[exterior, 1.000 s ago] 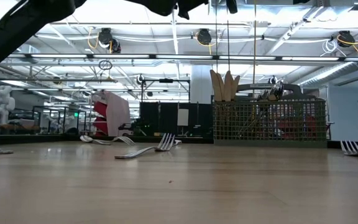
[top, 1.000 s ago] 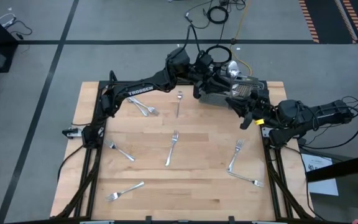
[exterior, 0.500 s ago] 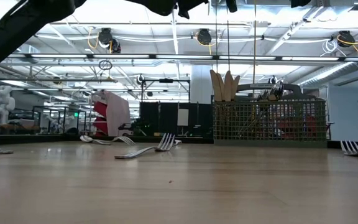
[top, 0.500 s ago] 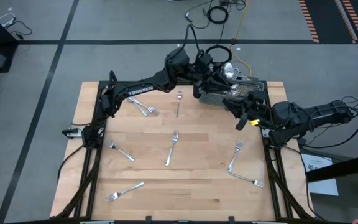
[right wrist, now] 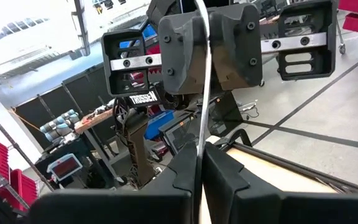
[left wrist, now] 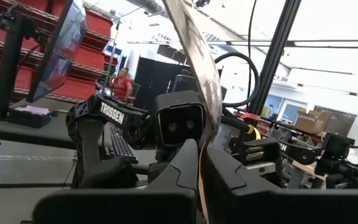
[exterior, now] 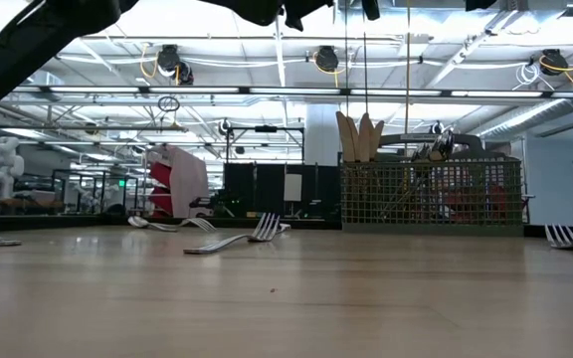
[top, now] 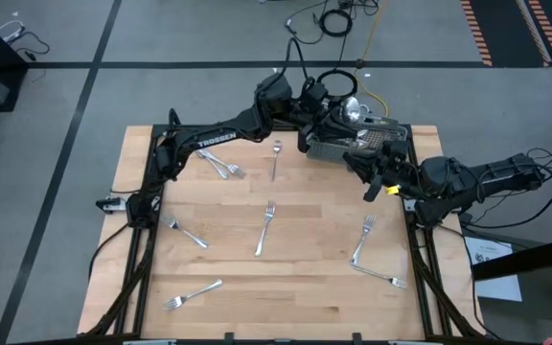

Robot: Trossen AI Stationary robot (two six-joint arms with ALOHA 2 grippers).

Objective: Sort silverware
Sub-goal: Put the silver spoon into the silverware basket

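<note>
One slim shiny piece of silverware (right wrist: 202, 93) spans the gap between my two grippers, high over the table's far right part. What kind of piece it is I cannot tell. My left gripper (top: 351, 132) is shut on one end and my right gripper (top: 372, 172) on the other. They face each other beside the grey mesh caddy (top: 383, 140). In the left wrist view the piece (left wrist: 194, 68) rises from between my left gripper's fingers (left wrist: 199, 168). Several forks (top: 266, 228) lie flat on the wooden table (top: 314, 287). My left gripper pinches one end of the piece (right wrist: 201, 36) between its two fingers. The fingers come about level from the table's left side and lie along the piece, which is clear of the table. My right gripper pinches the opposite end (right wrist: 197, 149) between its two fingers, level, from the table's right side and along the piece. The piece stretches straight ahead from it to the left gripper (right wrist: 209, 46).
The caddy (exterior: 431, 194) stands at the far right with utensils sticking up out of it. Forks lie scattered at the far left (top: 220, 165), far middle (top: 276, 158), near left (top: 195, 292) and near right (top: 364, 240). Open board lies between them.
</note>
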